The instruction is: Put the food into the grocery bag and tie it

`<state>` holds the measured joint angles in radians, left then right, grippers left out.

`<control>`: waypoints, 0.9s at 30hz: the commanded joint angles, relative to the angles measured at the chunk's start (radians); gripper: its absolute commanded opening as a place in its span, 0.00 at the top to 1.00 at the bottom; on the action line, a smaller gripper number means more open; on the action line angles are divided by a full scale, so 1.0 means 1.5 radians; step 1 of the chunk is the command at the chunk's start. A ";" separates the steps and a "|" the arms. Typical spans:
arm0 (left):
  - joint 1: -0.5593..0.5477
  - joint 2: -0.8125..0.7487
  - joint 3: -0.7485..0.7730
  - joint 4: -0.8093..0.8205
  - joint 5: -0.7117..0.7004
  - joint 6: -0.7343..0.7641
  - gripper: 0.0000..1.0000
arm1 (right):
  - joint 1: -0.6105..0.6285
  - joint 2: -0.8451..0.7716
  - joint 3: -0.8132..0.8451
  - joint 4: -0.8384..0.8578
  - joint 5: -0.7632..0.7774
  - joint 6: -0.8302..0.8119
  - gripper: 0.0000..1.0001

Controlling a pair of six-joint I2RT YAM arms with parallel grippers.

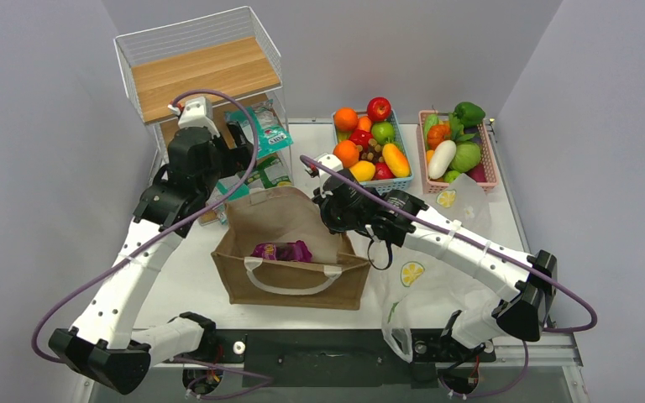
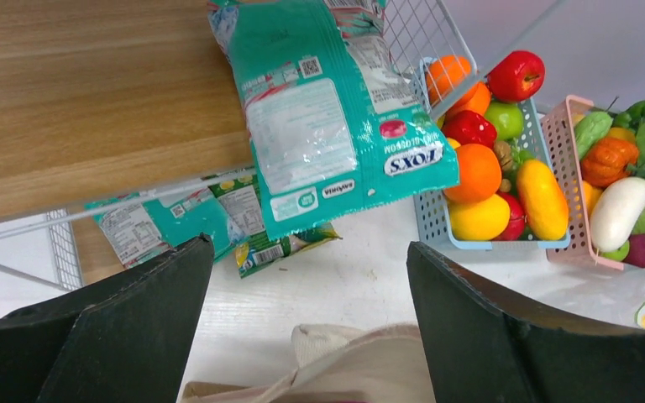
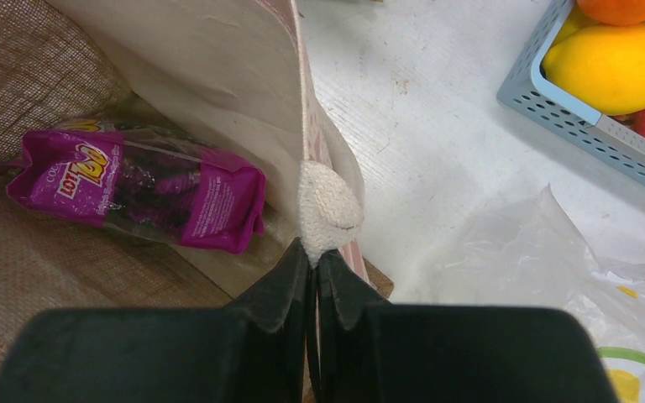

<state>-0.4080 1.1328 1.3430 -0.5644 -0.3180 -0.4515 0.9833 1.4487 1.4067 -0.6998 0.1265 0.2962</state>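
The grocery bag [image 1: 290, 290] is a brown burlap tote standing open mid-table, cream lining [image 3: 218, 75] showing. A purple snack packet [image 1: 281, 250] [image 3: 134, 189] lies on its floor. My right gripper [image 1: 329, 208] [image 3: 312, 252] is shut on the bag's right rim, at the white woven handle end [image 3: 327, 206]. My left gripper [image 1: 239, 138] [image 2: 306, 252] hovers open behind the bag, nothing between its fingers. Ahead of it a teal packet [image 2: 336, 109] [image 1: 267, 126] lies on the wire rack. A second teal packet [image 2: 159, 222] and a green one [image 2: 281, 246] lie below it.
A wire rack [image 1: 197, 59] with a wooden shelf stands at the back left. A blue basket [image 1: 403, 172] of toy fruit and a pink basket [image 1: 491, 164] of toy vegetables sit at the back right. A thin lemon-printed plastic bag [image 1: 437, 285] [image 3: 554, 269] lies under my right arm.
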 commanded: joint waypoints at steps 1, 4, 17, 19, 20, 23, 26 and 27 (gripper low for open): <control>0.042 0.007 -0.010 0.100 0.052 -0.012 0.16 | 0.006 -0.018 -0.014 0.009 0.003 -0.006 1.00; 0.064 0.020 -0.025 0.133 0.088 -0.017 0.16 | 0.004 -0.019 -0.016 0.012 0.003 -0.009 1.00; 0.088 0.051 -0.092 0.252 0.148 -0.060 0.16 | -0.015 -0.030 -0.037 0.027 -0.020 -0.022 1.00; 0.088 0.056 -0.093 0.251 0.137 -0.063 0.16 | -0.018 -0.031 -0.038 0.028 -0.024 -0.025 1.00; 0.088 0.057 -0.093 0.252 0.134 -0.064 0.16 | -0.019 -0.031 -0.038 0.028 -0.027 -0.026 1.00; 0.088 0.061 -0.103 0.264 0.126 -0.067 0.16 | -0.024 -0.032 -0.040 0.027 -0.028 -0.033 1.00; 0.089 0.070 -0.106 0.266 0.121 -0.073 0.16 | -0.030 -0.035 -0.041 0.028 -0.030 -0.036 1.00; 0.089 0.073 -0.103 0.263 0.119 -0.075 0.16 | -0.031 -0.037 -0.041 0.029 -0.030 -0.037 1.00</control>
<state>-0.2806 1.2270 1.1843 -0.2356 -0.1238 -0.5434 0.9478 1.4261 1.3624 -0.6567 0.0994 0.2588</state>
